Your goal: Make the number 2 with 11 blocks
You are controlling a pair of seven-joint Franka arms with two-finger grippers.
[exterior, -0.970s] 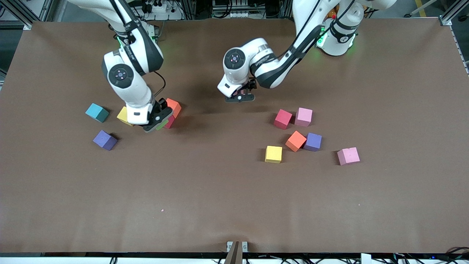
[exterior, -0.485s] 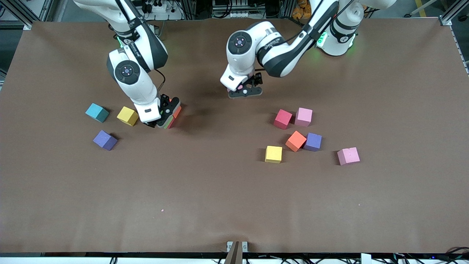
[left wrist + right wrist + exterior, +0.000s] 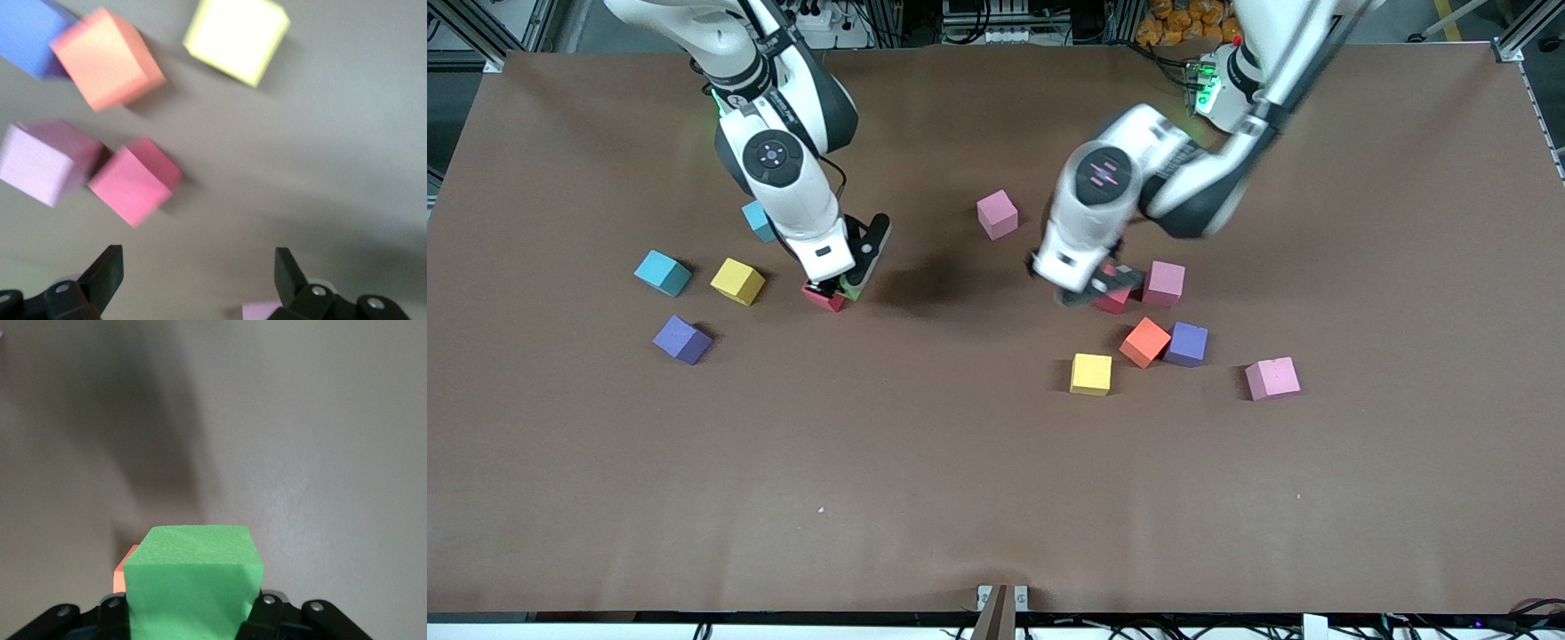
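Now the right gripper (image 3: 852, 283) clamps the green block (image 3: 193, 580) above a red block (image 3: 824, 298), while the left gripper (image 3: 1096, 292), jaws wide and empty, hovers over another red block (image 3: 1116, 300) at 9 o'clock of a pink block (image 3: 1165, 284).

Brown table (image 3: 978, 462): blocks (image 3: 1143, 341) scattered loose toward both ends, two light-blue cubes (image 3: 663, 272) among them

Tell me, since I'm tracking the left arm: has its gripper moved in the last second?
Yes. The left gripper has swung toward the left arm's end of the table, from the pink block it had set down to over the red block beside the fixed pink block, jaws open.
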